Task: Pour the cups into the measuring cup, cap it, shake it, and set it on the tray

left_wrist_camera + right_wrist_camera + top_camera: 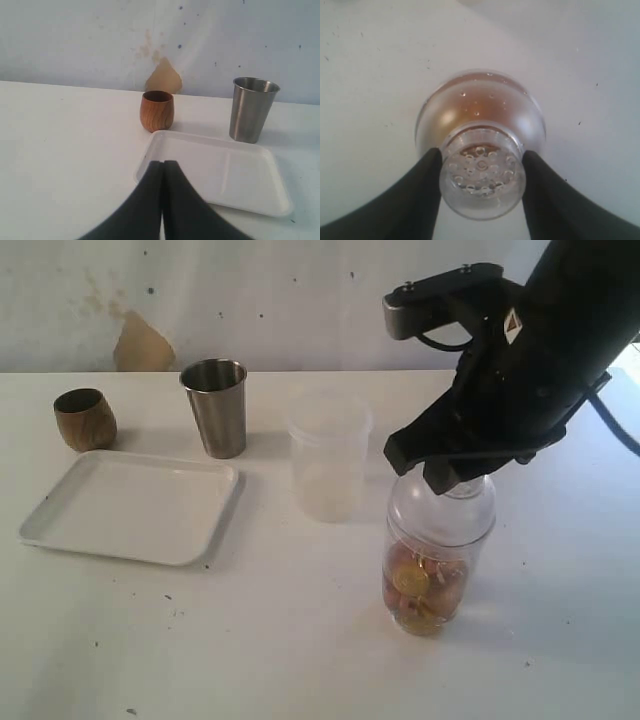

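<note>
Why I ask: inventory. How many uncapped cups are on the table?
3: wooden cup behind the tray, steel tumbler to its right, frosted plastic cup beside the capped measuring cup.

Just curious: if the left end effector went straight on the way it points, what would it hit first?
Most likely the white tray, whose near rim lies just ahead of the shut left end effector. Its height above the table is unclear, so it might pass over the tray instead.

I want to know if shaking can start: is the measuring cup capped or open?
Capped: a clear dome lid sits on the measuring cup, its neck pinched by the right gripper.
</note>
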Robot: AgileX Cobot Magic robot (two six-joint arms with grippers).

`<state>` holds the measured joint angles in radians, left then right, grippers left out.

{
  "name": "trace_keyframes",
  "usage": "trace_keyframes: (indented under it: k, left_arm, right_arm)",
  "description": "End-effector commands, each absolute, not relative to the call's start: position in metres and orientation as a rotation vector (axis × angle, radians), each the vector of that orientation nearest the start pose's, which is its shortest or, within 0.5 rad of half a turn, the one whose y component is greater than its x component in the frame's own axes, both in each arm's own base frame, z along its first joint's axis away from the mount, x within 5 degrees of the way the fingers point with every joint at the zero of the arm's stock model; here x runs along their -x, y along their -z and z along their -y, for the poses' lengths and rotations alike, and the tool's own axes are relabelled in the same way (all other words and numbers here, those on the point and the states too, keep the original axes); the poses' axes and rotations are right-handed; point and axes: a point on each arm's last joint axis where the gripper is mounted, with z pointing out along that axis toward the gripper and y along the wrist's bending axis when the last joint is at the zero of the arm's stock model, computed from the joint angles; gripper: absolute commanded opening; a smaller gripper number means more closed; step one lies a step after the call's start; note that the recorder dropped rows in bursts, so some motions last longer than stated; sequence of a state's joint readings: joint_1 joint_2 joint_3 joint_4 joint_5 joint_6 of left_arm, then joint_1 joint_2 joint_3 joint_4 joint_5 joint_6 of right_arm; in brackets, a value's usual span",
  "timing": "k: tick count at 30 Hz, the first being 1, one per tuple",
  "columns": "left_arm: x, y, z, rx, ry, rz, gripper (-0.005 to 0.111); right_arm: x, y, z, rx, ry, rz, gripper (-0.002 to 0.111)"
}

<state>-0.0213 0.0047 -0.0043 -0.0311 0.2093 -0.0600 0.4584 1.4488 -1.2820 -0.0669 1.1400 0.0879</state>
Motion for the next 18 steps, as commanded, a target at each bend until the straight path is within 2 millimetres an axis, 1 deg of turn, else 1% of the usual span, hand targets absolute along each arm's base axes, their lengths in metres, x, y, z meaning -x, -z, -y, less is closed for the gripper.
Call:
trace_keyframes:
  k: [1,7,12,15,18]
  left_arm:
    - [-0.0559,-0.1955,0.0017,0.053,0.089,-1.679,0.0]
    - [-0.0559,-0.1955,0.0017,0.053,0.089,-1.679,0.0]
    - [-0.0559,-0.1955,0.0017,0.053,0.089,-1.679,0.0]
    - [-0.0559,-0.1955,0.0017,0.053,0.089,-1.679,0.0]
    - [-0.0559,-0.1955,0.0017,0.053,0.089,-1.679,0.0]
  right_arm:
    - [-0.2659,-0.3081,-0.1204,0.542,-0.005,-2.803,0.0]
    - [-0.2654,-0.3079,-0.1202,0.543,-0.002,-2.809,0.0]
    - [-0.2662,-0.3103,-0.1201,0.541,-0.006,-2.781,0.0]
    - [-0.2651,-0.3129,-0.1196,0.556,-0.006,-2.766,0.008]
    - [-0.2636,-0.3154,-0.1188,0.57,-0.006,-2.754,0.023]
